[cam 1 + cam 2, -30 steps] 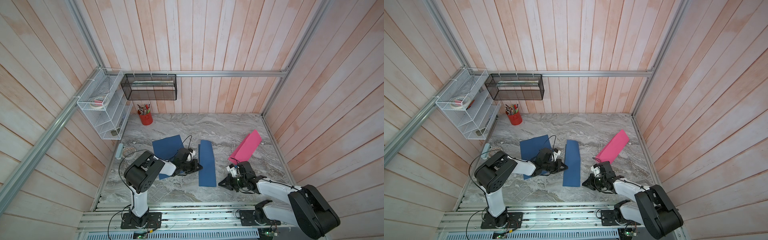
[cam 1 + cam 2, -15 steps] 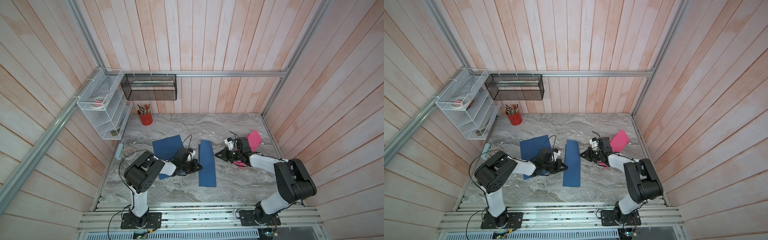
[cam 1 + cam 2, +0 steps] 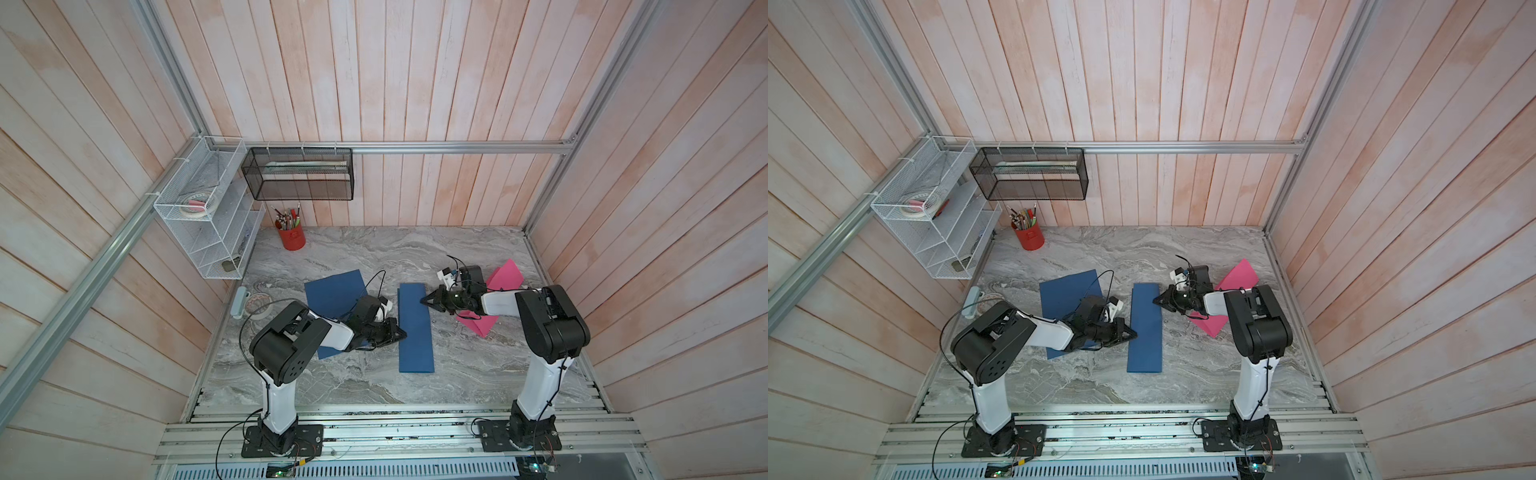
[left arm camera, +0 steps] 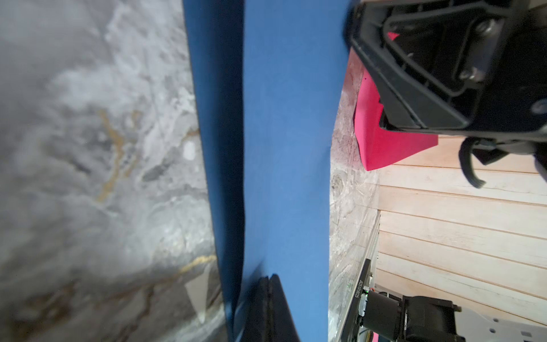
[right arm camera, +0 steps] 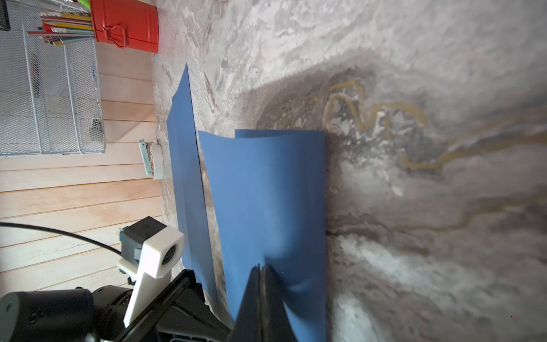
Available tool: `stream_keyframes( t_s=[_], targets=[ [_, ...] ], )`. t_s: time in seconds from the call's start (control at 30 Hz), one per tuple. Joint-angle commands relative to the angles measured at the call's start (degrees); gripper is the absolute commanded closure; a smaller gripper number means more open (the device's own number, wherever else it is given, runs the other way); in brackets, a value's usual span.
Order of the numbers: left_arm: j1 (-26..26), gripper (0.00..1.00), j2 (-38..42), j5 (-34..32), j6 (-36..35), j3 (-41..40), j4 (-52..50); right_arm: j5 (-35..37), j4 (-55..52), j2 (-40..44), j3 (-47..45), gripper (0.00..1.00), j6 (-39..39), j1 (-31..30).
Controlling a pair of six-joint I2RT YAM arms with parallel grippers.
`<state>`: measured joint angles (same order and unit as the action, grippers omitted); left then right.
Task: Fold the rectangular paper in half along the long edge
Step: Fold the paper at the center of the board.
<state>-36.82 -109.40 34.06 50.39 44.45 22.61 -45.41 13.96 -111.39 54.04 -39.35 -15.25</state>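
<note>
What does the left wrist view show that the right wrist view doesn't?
Left wrist only: the pink paper sheet.
Right wrist only: the red metal pencil cup, the white wire mesh shelf, the roll of tape and the flat dark blue paper sheet.
Both: the folded blue paper strip on the grey marble tabletop. Each view also has its own gripper, left gripper and right gripper, shut with its tip against that strip.
</note>
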Motion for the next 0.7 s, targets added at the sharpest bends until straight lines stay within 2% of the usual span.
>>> stream_keyframes(
  t_s=[0.0, 0.67],
  targets=[
    [-0.4, 1.0, -2.0, -3.1, -1.3, -0.8, -7.8, -1.8, 3.6, -1.4, -0.3, 1.0, -0.4, -0.2],
    [-0.4, 1.0, -1.5, -3.1, -1.6, -0.1, -8.3, -9.1, 13.3, -6.4, 0.5, 1.0, -4.4, -2.2]
  ],
)
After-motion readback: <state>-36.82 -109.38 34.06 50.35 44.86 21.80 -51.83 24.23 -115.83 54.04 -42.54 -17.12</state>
